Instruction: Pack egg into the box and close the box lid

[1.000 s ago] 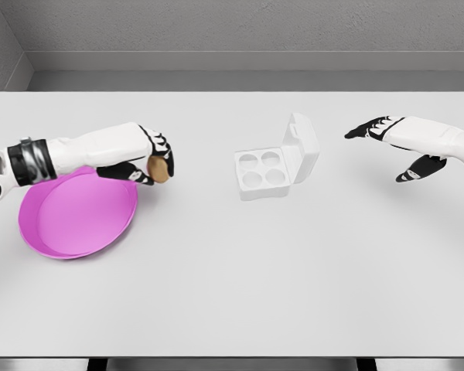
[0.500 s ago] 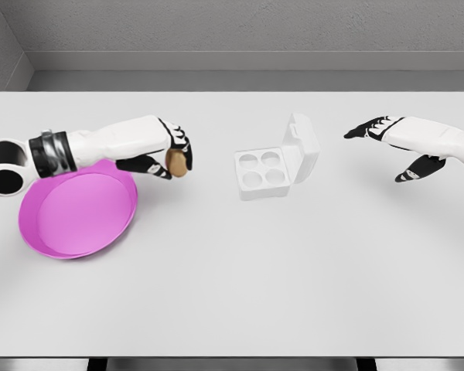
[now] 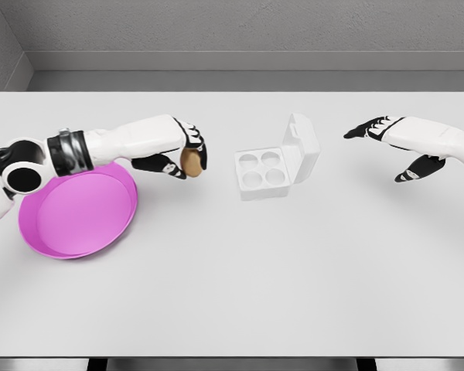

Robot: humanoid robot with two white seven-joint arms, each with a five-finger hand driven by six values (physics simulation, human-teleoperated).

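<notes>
While gripping one brown egg (image 3: 190,161) left of the open white four-cup box (image 3: 264,171): left hand (image 3: 182,151), fingers curled. Beyond, right hand (image 3: 394,139) spread, empty. Underneath, one white table (image 3: 232,270), one pink round plate (image 3: 77,212), grey walls.

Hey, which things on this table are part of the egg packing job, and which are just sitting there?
Part of the job:
egg, held in the left hand
box, its lid open, four cups empty

Just there:
pink plate
right hand, open, holding nothing

The left hand (image 3: 187,151) is gripping a brown egg (image 3: 190,161) between the round pink plate (image 3: 77,216) and the open white four-cup box (image 3: 274,166). The right hand (image 3: 390,143) is hovering open over the white counter (image 3: 255,270).
</notes>
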